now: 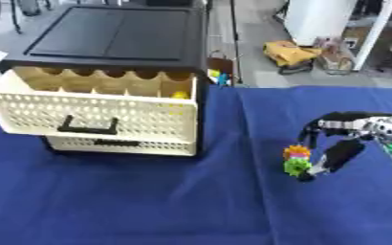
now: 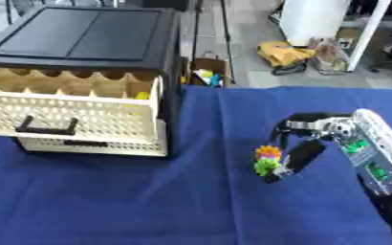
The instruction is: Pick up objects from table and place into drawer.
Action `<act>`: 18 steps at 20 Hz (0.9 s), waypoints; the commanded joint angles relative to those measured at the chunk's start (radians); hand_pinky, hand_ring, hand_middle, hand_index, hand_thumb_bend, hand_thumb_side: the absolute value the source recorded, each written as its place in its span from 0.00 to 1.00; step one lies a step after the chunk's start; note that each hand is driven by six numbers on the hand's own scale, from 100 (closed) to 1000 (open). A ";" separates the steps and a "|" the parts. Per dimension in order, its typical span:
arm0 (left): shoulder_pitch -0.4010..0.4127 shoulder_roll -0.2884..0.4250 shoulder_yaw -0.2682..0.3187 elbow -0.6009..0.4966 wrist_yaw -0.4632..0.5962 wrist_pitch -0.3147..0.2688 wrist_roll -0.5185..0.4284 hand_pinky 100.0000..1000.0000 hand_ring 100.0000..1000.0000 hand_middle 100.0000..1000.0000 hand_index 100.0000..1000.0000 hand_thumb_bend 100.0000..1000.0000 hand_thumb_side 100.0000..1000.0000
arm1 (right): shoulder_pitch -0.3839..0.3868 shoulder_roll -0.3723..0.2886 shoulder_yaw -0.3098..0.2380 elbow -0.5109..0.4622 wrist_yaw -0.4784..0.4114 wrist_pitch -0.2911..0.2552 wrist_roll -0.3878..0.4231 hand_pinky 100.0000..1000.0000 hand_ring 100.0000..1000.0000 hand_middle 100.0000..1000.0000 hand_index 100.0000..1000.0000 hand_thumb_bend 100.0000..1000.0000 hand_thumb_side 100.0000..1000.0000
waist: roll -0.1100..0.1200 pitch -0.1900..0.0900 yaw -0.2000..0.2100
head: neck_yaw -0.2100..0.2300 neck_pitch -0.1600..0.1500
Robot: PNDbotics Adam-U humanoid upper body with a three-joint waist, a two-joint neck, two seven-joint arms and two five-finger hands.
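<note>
A small toy, orange on top and green below, stands on the blue tablecloth right of centre. My right hand comes in from the right and curls round it: a finger arches down to the orange top and the thumb lies against the green lower side. At the left stands a black cabinet whose cream mesh top drawer is pulled out. Something yellow lies in the drawer's right end. The left hand is out of sight.
A second cream drawer below is closed. Behind the table's far edge are a small box of coloured items, a yellow bag on the floor and a white post.
</note>
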 commanded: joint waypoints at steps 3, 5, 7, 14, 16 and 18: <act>-0.009 0.013 0.011 -0.007 0.005 0.000 0.008 0.15 0.36 0.47 0.79 0.29 0.98 | -0.008 -0.012 -0.014 0.007 0.005 0.006 -0.026 0.89 0.95 0.56 0.81 0.71 0.40 | 0.006 -0.016 0.003 | -0.006 -0.005; -0.008 0.010 0.011 -0.007 0.006 0.001 0.009 0.15 0.36 0.47 0.79 0.29 0.98 | -0.006 -0.008 -0.015 0.005 -0.001 0.010 -0.040 0.89 0.95 0.54 0.80 0.70 0.41 | 0.006 -0.016 0.003 | -0.006 -0.005; -0.008 0.008 0.011 -0.007 0.007 0.001 0.010 0.15 0.36 0.47 0.79 0.28 0.98 | -0.004 -0.005 -0.016 0.002 -0.005 0.015 -0.056 0.89 0.94 0.54 0.79 0.70 0.42 | 0.007 -0.015 0.003 | -0.007 -0.006; -0.006 0.002 0.012 -0.007 0.005 0.001 0.015 0.14 0.36 0.47 0.79 0.28 0.98 | 0.005 0.003 -0.013 0.011 0.008 0.027 -0.086 0.88 0.94 0.55 0.77 0.65 0.38 | 0.009 -0.011 0.007 | -0.007 -0.009; -0.005 0.000 0.013 -0.007 0.004 0.002 0.016 0.14 0.36 0.47 0.79 0.27 0.98 | 0.006 0.003 -0.013 0.018 0.010 0.027 -0.088 0.88 0.93 0.54 0.76 0.64 0.37 | 0.009 -0.009 0.007 | -0.007 -0.009; -0.004 -0.002 0.013 -0.007 0.005 0.002 0.017 0.14 0.36 0.47 0.78 0.27 0.98 | 0.006 0.005 -0.014 0.021 0.006 0.026 -0.090 0.88 0.93 0.53 0.76 0.63 0.34 | 0.009 -0.009 0.007 | -0.007 -0.008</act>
